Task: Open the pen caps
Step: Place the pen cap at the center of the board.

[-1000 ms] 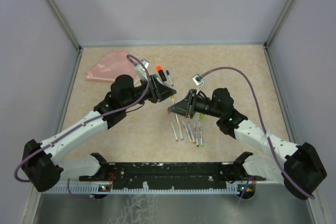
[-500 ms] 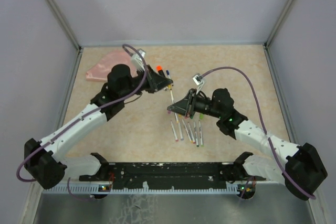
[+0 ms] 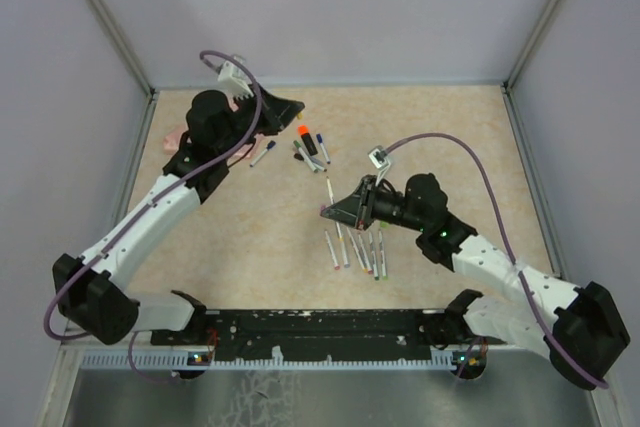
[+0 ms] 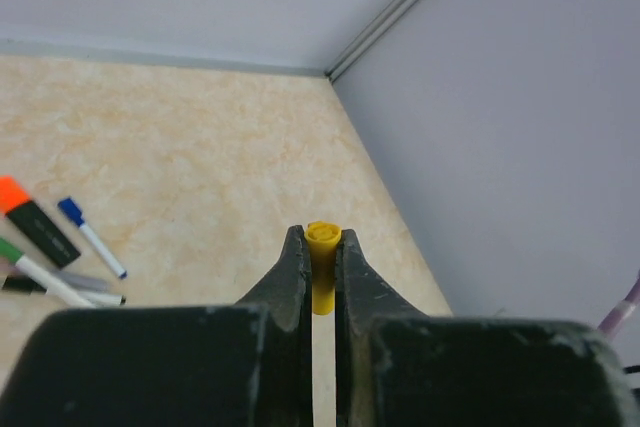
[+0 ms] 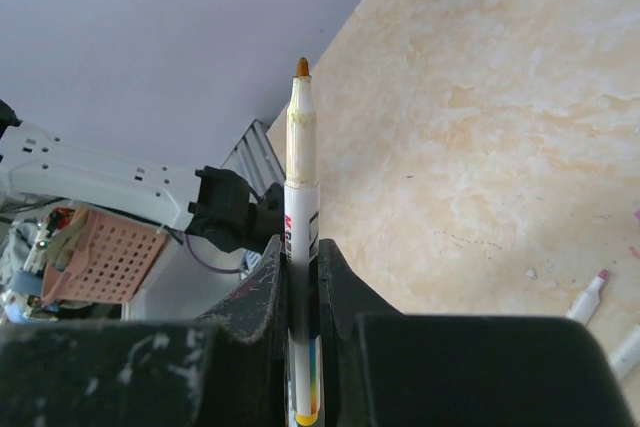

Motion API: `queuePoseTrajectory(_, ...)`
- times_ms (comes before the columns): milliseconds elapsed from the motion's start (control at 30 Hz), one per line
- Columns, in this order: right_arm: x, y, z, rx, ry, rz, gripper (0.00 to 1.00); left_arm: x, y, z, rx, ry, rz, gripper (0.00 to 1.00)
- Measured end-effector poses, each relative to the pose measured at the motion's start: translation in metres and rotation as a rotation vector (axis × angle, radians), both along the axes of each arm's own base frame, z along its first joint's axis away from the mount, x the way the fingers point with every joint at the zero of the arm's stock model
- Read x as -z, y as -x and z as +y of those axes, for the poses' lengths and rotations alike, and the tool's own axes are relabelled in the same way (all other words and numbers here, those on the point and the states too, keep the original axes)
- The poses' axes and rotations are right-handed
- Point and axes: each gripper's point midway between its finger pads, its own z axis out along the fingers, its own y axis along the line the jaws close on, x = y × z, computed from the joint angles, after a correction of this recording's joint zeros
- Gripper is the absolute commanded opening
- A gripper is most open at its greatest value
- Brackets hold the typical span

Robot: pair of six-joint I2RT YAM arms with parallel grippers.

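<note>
Nearest the near edge of the beige marbled surface (image 3: 430,127), right of centre, a row of thin white pens (image 3: 356,250) lies side by side with small pink, purple and green ends showing. The pens are close together and roughly parallel.

Just beyond that row, the right gripper (image 5: 298,249) is pressed together on a white pen barrel (image 5: 301,147). The right wrist view shows the barrel standing up between the two black fingers (image 5: 262,282), its bare orange-brown tip exposed with no cap on it. From above, this barrel points toward the far edge.

Farther on, near the middle of the surface, a loose cluster of markers (image 3: 309,150) lies on the surface. A black marker there wears a bright orange cap (image 3: 303,132), and beside it a thin white pen carries a small blue cap (image 3: 320,136). Left of the cluster, apart from it, another thin pen has a blue cap (image 3: 270,146).

Beyond these, toward the far left corner, the left gripper (image 3: 295,105) is raised above the surface. Its jaws are squeezed onto a small yellow plastic cap (image 4: 322,252), which sticks out just past the fingertips (image 4: 294,265), well apart from the barrel in the right gripper.

A flat pink pouch (image 3: 176,135) lies at the far left edge, mostly hidden behind the left arm.
</note>
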Motion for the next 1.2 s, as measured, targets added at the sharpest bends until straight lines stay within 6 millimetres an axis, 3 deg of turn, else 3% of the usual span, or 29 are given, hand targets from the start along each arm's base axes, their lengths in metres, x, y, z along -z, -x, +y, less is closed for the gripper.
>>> queuePoseTrajectory(67, 0.0, -0.001, -0.003, 0.017, 0.01, -0.008, 0.0, 0.017, 0.005, 0.001, 0.011, -0.021, 0.027, 0.0)
queuePoseTrajectory(167, 0.003, -0.002, -0.007, 0.041, 0.029, -0.011, 0.0, 0.061, 0.018, 0.005, 0.025, -0.07, 0.117, 0.0)
queuePoseTrajectory(400, 0.022, -0.008, -0.014, 0.09, 0.103, 0.017, 0.0, 0.188, 0.057, 0.021, 0.039, -0.187, 0.437, 0.0)
queuePoseTrajectory(500, 0.027, -0.009, -0.016, 0.1, 0.123, 0.027, 0.0, 0.223, 0.065, 0.026, 0.036, -0.234, 0.53, 0.02)
queuePoseTrajectory(900, 0.041, -0.012, -0.019, 0.124, 0.166, 0.063, 0.0, 0.33, 0.046, 0.014, 0.031, -0.435, 0.862, 0.06)
queuePoseTrajectory(1000, 0.042, -0.012, -0.02, 0.129, 0.169, 0.066, 0.0, 0.341, 0.048, 0.011, 0.043, -0.483, 0.895, 0.09)
queuePoseTrajectory(1200, 0.043, -0.013, -0.02, 0.134, 0.171, 0.067, 0.0, 0.345, 0.047, 0.002, 0.076, -0.519, 0.9, 0.16)
